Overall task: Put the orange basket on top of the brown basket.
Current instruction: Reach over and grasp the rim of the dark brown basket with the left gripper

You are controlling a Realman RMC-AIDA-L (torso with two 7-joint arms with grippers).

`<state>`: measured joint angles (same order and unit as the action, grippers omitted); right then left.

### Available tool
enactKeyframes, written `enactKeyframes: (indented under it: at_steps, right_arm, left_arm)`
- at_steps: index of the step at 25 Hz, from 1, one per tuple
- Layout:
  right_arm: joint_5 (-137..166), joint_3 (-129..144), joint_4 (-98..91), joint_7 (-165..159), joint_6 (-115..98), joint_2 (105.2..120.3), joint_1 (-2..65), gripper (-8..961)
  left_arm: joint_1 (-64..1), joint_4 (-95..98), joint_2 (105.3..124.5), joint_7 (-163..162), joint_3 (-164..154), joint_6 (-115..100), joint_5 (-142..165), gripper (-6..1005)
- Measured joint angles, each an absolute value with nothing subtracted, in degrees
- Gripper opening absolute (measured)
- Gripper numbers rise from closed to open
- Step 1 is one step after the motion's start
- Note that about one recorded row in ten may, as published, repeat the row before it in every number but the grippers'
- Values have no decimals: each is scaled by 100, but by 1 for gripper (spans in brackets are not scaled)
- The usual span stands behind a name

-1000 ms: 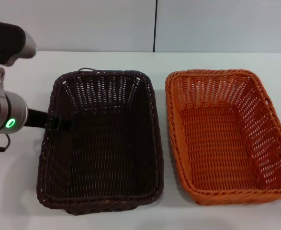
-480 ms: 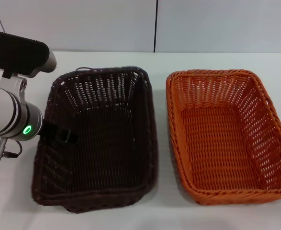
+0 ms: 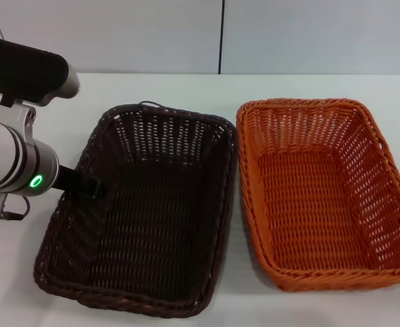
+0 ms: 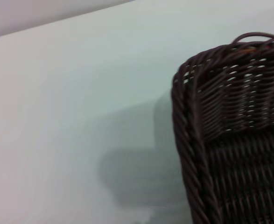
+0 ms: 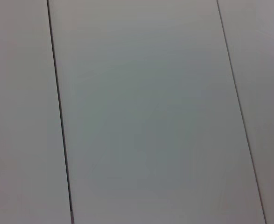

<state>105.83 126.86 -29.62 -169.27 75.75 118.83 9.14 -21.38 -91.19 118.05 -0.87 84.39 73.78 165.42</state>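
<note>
1. Baskets first: found the orange basket (image 3: 315,204) flat on the worktop (image 3: 22,272) on the robot's right side, empty, with nothing gripping it.
2. Found the brown basket (image 3: 152,225) just beside it on the left, also empty. Stood skewed, with its near end swung out to the left and its far right corner almost touching the orange rim.
3. Spotted the left tool (image 3: 84,185) at the brown basket's left wall, one dark finger hooked over the rim into the inside. Judged it still closing on that rim, though the outer finger was hidden behind the weave.
4. Confirmed from the left wrist view only a corner of the brown basket (image 4: 230,140) up close, with bare worktop beyond.
5. Saw nothing of the right tool: absent from the head view, and the right wrist view gave only plain grey panels. Could not tell its state.
6. Weighed the key relation: lay to the right of the left tool, with the whole brown basket between the two. Ran its long axis away from the robot, while the brown basket's axis was angled off that line.
7. Judged the stacking not yet begun, the right arm's side the nearer one for lifting, and squaring the two long axes a likely need before nesting.
</note>
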Motion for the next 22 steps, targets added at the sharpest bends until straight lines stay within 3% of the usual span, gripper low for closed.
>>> enactKeyframes:
  at_steps: [3,12,22]
  right_arm:
    - [10603,12667,-2962,-16927,7576,11882,914,807]
    - [10609,12664,-2962,-16927,7576,11877,946,804]
    - [10606,12664,-2969,-16927,7577,11865,983,801]
  left_arm:
    - [-2159,-9115,11813,50,8431,7402,16540,587]
    - [-2158,-9224,11813,508,8459,7424,16521,260]
    - [-2288,-9409,11810,2180,8872,7683,16409,262]
